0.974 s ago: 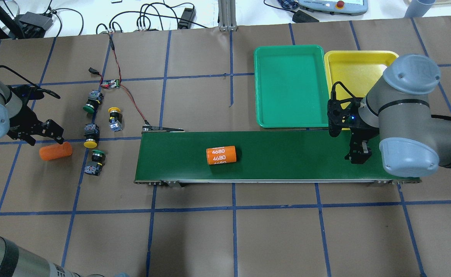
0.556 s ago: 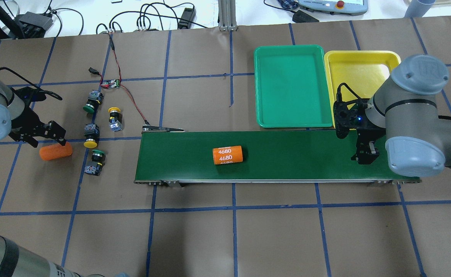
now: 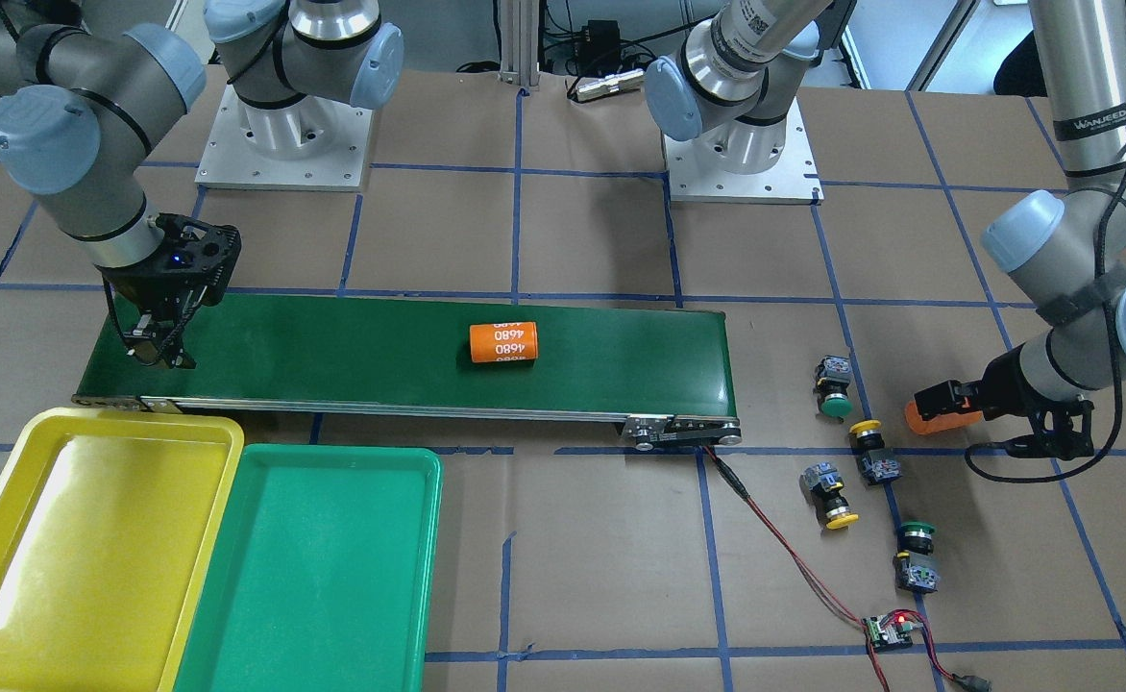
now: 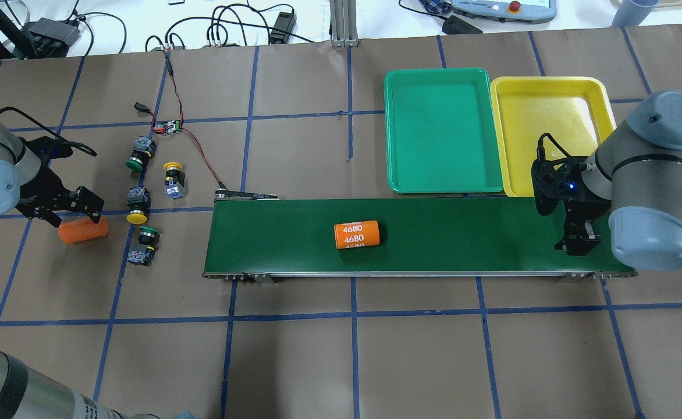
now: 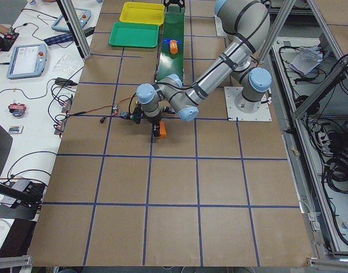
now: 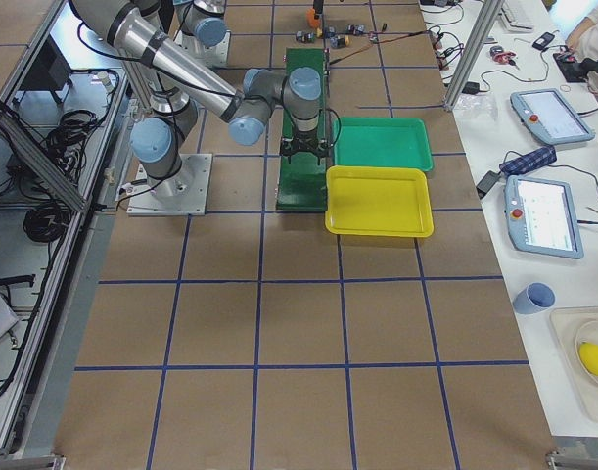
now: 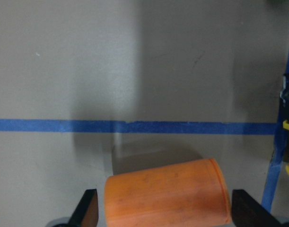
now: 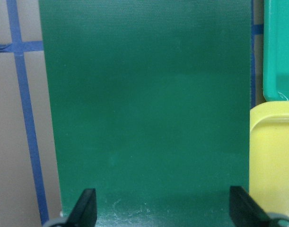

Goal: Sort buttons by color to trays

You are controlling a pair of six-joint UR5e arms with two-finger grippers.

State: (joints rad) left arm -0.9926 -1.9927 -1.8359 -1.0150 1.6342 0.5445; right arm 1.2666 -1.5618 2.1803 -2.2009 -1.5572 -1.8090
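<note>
While all four buttons sit on the brown desk (image 4: 411,349), we see them clustered off the conveyor belt's (image 4: 463,233) left end in the overhead view. They are a green-capped button (image 4: 135,157), a yellow-capped button (image 4: 172,174), a second yellow-capped button (image 4: 137,210) and a second green-capped button (image 4: 145,241). The green tray (image 4: 443,134) and the yellow tray (image 4: 539,116) lie side by side along the belt's side, toward its other end, well apart from the buttons.

We find the left gripper (image 4: 76,217) spread wide, low over a plain orange cylinder (image 4: 83,230) that lies on the desk just beside the buttons. In the wrist view one finger (image 7: 89,210) stands off each end of the cylinder, and we cannot tell whether either touches it.

We see the right gripper (image 4: 576,244) spread as well, over the belt's end near the yellow tray, with only belt between its fingers (image 8: 87,208). An orange cylinder marked 4680 (image 4: 357,234) lies near the belt's middle.
</note>
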